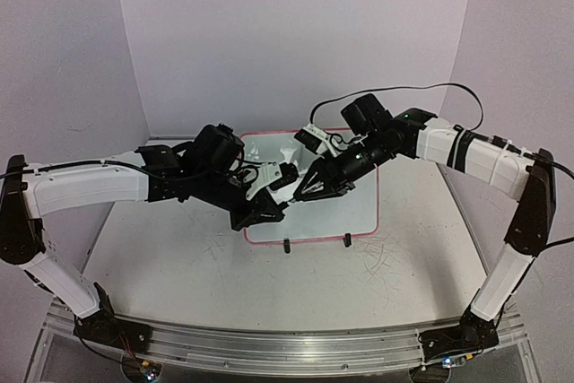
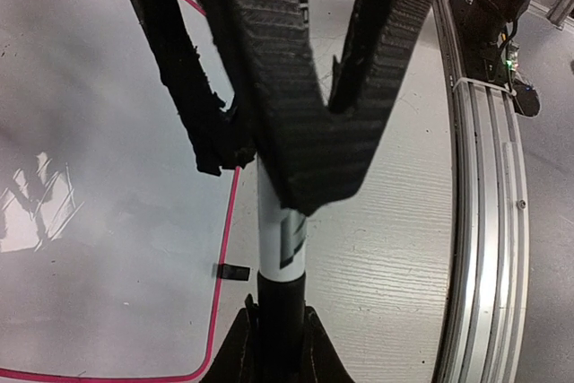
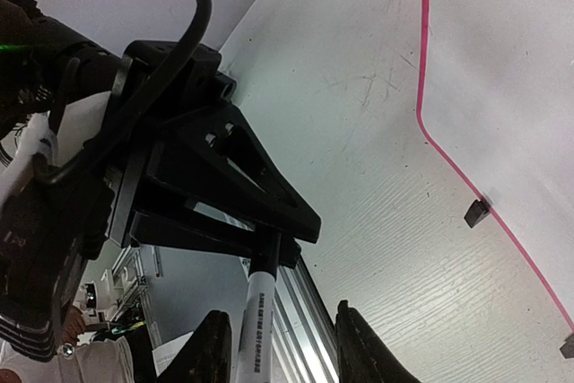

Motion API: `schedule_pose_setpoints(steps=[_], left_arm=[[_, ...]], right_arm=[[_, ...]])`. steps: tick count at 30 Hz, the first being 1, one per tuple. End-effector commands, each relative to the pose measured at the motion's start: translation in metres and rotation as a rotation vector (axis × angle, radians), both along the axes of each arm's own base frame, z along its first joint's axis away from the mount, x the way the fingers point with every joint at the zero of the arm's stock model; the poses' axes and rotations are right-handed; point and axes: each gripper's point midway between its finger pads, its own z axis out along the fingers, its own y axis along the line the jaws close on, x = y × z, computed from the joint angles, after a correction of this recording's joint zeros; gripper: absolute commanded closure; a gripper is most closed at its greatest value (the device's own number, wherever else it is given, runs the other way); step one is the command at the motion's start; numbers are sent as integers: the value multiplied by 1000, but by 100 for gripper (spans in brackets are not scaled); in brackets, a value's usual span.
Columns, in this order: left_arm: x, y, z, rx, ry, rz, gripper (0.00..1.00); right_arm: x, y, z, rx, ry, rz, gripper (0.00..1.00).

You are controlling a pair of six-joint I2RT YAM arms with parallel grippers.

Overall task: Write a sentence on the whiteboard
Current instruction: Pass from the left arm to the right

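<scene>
The left gripper (image 2: 256, 172) is clamped on the black end of a marker pen (image 2: 282, 239). The right gripper (image 3: 282, 347) meets it tip to tip, its jaws narrow and around the pen's white barrel. Both hang just over the small white whiteboard with the thin pink-red frame (image 1: 359, 213). It lies flat mid-bench, nearer the far edge, its two black clip feet (image 1: 286, 245) facing the near edge of the scuffed white bench (image 1: 179, 266).
</scene>
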Motion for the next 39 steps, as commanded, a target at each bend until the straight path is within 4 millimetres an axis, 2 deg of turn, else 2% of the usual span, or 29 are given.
schedule_pose_setpoints(steps=[1, 3, 8, 10, 12, 19, 27, 33, 39], left_arm=[[0, -10, 23, -56, -9, -19, 100], [-1, -10, 23, -56, -6, -20, 100], [-2, -12, 20, -53, 3, -23, 100], [-2, -12, 20, -52, 3, -21, 100], [-1, -12, 21, -53, 3, -17, 100], [10, -8, 23, -43, -13, 60, 100], [10, -8, 24, -47, -4, 69, 100], [8, -9, 27, -56, 2, 55, 100], [7, -11, 26, -59, 7, 48, 100]], right_arm=[[-2, 10, 13, 54, -21, 32, 60], [-2, 10, 12, 56, -22, 30, 63], [-3, 13, 13, 76, -10, 36, 82], [-4, 13, 13, 79, -4, 37, 86], [-5, 12, 11, 80, 2, 42, 86], [-12, 6, 3, 69, -3, 54, 71], [-17, 4, 3, 79, -8, 63, 80], [-9, 9, 11, 109, -23, 28, 77], [-9, 11, 10, 121, -6, 26, 80]])
